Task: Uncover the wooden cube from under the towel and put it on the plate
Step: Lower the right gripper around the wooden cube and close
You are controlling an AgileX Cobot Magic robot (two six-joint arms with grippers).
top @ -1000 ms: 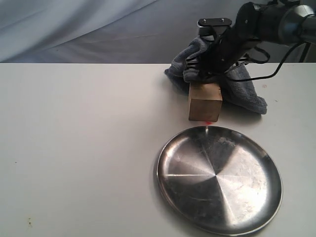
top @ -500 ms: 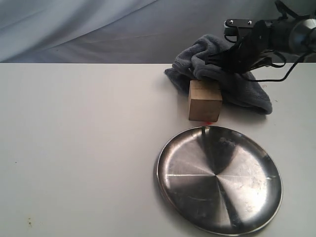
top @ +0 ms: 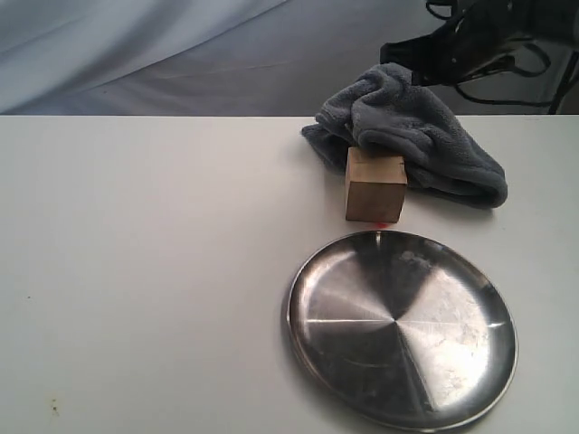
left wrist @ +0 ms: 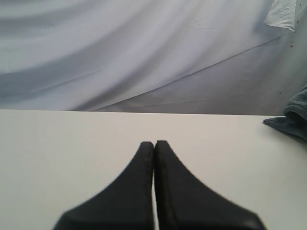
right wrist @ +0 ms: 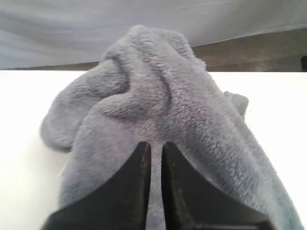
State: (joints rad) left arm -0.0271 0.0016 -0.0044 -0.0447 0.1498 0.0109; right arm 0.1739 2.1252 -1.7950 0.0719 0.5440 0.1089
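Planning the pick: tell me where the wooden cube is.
Exterior view, right of centre: the wooden cube stands at the near edge of the towel, just beyond the plate.

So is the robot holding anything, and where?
The right gripper seems to pinch the towel by a fold near its top; the left gripper holds nothing.

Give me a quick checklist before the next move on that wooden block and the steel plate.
Pale wooden cube exposed: ok, top and front show.
Dark grey fluffy towel clear of cube: not ok, it lies against the back edge.
Round shiny steel plate empty: ok.
Right pincer free: cannot tell, nearly closed at the towel.
Left pincer idle: ok, closed over bare white table.
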